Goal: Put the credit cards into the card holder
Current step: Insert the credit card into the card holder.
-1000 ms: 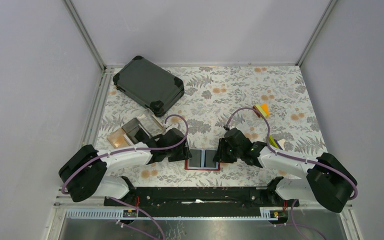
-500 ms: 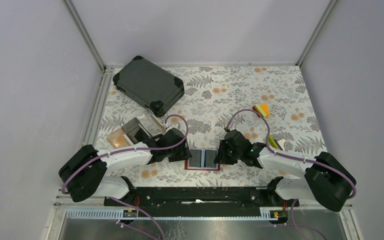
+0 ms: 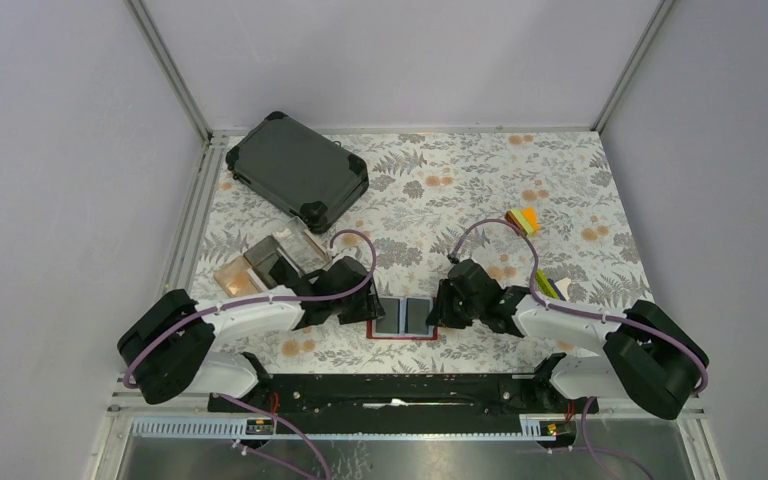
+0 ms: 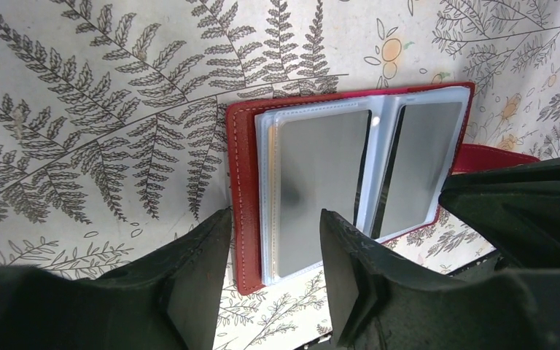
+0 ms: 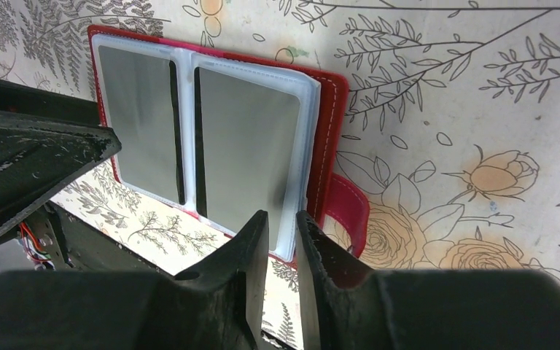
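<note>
While the small red leather-like card holder lies open flat on the fern-printed tablecloth, close to the table's near edge, we see two grey plastic credit cards tucked side by side in its clear sleeves. Our left gripper is about half open, its fingers straddling the holder's left edge. Our right gripper has its fingers drawn almost together at the right edge, beside the red snap tab; whether they pinch the sleeve we cannot tell.

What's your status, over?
Left hand open astride card holder edge. Right hand nearly shut opposite, grip unclear. Holder open, grey cards sleeved. Nothing blocking.
</note>
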You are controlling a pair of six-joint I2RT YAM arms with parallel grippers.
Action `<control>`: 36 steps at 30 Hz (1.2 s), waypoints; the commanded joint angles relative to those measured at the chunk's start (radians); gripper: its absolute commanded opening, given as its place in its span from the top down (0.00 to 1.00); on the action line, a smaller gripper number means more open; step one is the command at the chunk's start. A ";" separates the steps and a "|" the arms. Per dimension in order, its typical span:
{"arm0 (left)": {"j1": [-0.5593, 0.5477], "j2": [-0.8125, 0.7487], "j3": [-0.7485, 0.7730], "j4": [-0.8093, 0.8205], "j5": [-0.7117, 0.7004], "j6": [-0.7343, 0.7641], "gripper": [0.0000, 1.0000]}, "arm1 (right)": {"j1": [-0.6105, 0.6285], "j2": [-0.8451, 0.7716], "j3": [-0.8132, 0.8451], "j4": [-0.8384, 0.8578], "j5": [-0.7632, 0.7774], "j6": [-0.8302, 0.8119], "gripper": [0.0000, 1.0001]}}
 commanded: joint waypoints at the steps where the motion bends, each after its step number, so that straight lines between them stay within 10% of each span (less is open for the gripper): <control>1: 0.005 0.014 -0.016 0.056 0.021 -0.013 0.51 | 0.011 0.015 -0.011 0.075 -0.014 0.027 0.74; 25: 0.005 0.000 -0.016 0.030 -0.005 -0.011 0.56 | 0.010 0.043 -0.023 0.126 -0.003 0.047 0.83; 36: -0.034 -0.098 0.117 -0.179 -0.201 0.047 0.34 | 0.011 0.042 -0.027 0.108 0.013 0.042 0.82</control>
